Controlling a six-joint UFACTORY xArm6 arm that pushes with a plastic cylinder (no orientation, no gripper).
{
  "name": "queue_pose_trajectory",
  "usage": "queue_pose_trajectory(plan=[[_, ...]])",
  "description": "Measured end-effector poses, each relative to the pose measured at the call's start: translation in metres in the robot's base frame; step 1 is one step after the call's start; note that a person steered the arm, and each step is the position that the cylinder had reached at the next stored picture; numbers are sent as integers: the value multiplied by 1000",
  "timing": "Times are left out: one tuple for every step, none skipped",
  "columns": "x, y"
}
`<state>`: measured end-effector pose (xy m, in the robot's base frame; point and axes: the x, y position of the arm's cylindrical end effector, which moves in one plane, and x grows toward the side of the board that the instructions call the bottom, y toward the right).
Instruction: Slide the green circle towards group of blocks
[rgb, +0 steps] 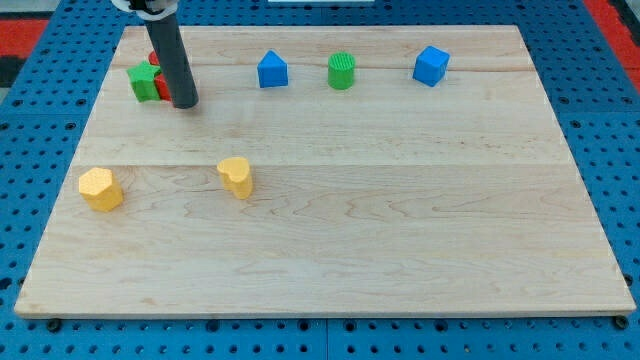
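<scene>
The green circle (342, 71) stands near the view's top, between a blue house-shaped block (272, 70) on its left and a blue cube (431, 66) on its right. My rod comes down at the top left. My tip (185, 103) rests on the board just right of a green star block (144, 82) and a red block (163, 88) that the rod partly hides. The tip is far to the left of the green circle.
A yellow heart block (236, 176) lies left of the middle. A yellow block (101, 189) sits near the left edge. The wooden board (400, 230) lies on a blue pegboard surface (30, 150).
</scene>
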<state>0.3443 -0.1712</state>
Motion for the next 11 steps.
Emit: queue_pose_trajectory(plan=[[10, 41], [21, 78], [17, 100], [4, 127], [-1, 153], [-23, 164], [-54, 164], [-74, 164], [-58, 164], [-28, 164], [-19, 185]])
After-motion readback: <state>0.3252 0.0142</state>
